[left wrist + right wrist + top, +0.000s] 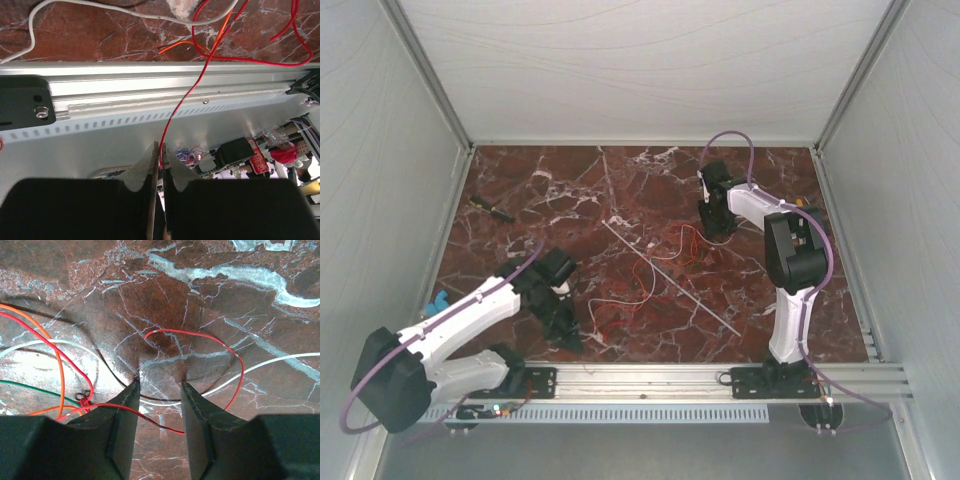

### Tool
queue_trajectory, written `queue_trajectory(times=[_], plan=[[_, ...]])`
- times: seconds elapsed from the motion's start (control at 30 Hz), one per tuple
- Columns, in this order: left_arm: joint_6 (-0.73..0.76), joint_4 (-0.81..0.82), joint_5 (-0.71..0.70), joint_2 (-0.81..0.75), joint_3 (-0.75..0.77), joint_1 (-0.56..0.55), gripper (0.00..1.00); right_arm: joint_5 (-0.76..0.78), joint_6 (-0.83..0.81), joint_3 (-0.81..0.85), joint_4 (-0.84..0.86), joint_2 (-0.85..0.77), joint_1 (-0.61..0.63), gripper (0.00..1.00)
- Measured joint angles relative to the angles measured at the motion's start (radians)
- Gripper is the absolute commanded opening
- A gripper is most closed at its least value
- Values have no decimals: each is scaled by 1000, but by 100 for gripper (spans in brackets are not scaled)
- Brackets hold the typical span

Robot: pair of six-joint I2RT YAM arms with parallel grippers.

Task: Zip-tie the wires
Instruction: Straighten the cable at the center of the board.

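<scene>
Top view – table (520, 180): dark red marble top with pale veins.
Top view – zip tie (670, 278): lies flat and straight, on a diagonal from mid-table toward the right near corner. Neither gripper touches it.
Top view – wires (672, 247): loose red-orange loops spread across the zip tie's middle stretch, between the two arms.
Top view – left gripper (569, 338): low at the near left of the wire tangle. Its opening cannot be told here.
Top view – right gripper (714, 233): pointed down at the far right end of the wires.
Left wrist – left gripper (160, 148): fingers pressed together, pinching one red wire (187, 95) that runs taut up over the aluminium rail (125, 85) to the tabletop.
Left wrist – other strands: white and orange wires lie on the marble beyond the rail.
Right wrist – right gripper (160, 389): fingers parted, gripping nothing, tips at the marble.
Right wrist – wires (200, 335): red, orange, white and green strands lie around the fingers, and a red one crosses the gap.
Wrist views – zip tie: not visible.
</scene>
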Motion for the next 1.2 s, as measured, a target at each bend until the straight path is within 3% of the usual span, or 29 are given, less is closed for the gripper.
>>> queue_trajectory(times=[0.3,0.47,0.5,0.6,0.63,1.07,1.2], plan=[[48,21,5,32,0,0,44,19,-1,11,-47,-29,0,59],[64,3,6,29,6,0,72,23,0,12,-68,-94,-4,71],[67,-1,8,25,6,0,76,23,0,11,-70,-111,-6,80],[75,-23,21,8,9,0,97,23,6,-5,-71,-167,-11,83],[77,-32,26,1,12,0,99,23,8,-11,-74,-185,-13,84],[113,-177,-29,-16,277,-5,99,-29,125,-122,-84,-452,-38,84],[151,-198,-95,34,405,-5,93,-60,185,-178,-85,-553,-54,83]])
